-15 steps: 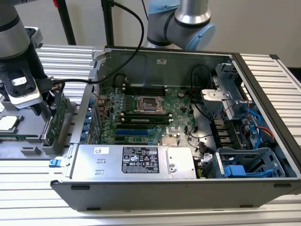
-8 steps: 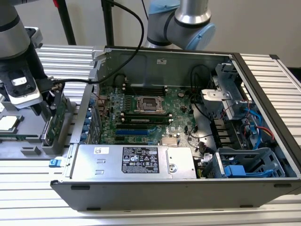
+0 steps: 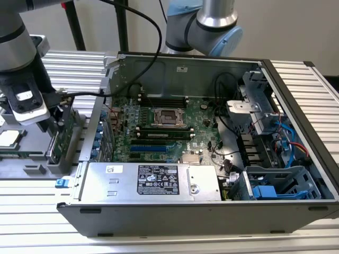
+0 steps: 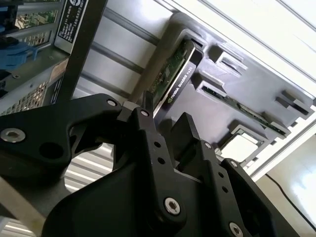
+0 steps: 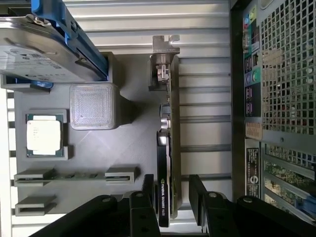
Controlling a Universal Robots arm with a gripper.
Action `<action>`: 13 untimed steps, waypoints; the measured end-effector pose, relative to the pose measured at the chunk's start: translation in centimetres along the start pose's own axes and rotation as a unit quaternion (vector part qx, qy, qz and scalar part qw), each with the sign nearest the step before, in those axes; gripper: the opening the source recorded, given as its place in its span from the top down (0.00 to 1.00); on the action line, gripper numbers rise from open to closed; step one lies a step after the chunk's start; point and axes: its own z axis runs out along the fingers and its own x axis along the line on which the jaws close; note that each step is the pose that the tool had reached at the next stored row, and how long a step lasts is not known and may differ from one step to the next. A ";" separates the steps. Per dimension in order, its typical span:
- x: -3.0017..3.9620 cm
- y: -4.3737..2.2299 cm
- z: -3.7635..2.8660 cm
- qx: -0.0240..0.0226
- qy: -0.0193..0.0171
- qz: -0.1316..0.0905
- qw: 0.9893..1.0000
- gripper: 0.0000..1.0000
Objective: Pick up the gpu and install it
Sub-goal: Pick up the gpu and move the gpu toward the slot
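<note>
My gripper [image 5: 172,187] hangs open over the gpu [image 5: 167,143], holding nothing, one finger on each side of the card's end with a gap showing beside it. The gpu stands on edge in a slot of the grey holder [image 5: 133,148] directly beneath me, the open computer case [image 5: 281,74] just beside it. The risk, as I judge it: my fingers [image 5: 197,192] meet the card unevenly and tip it in its slot, or grip so near one end that it swings on lifting
</note>
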 end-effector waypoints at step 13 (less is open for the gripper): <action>0.22 0.40 0.79 0.000 0.000 0.000 1.000 0.00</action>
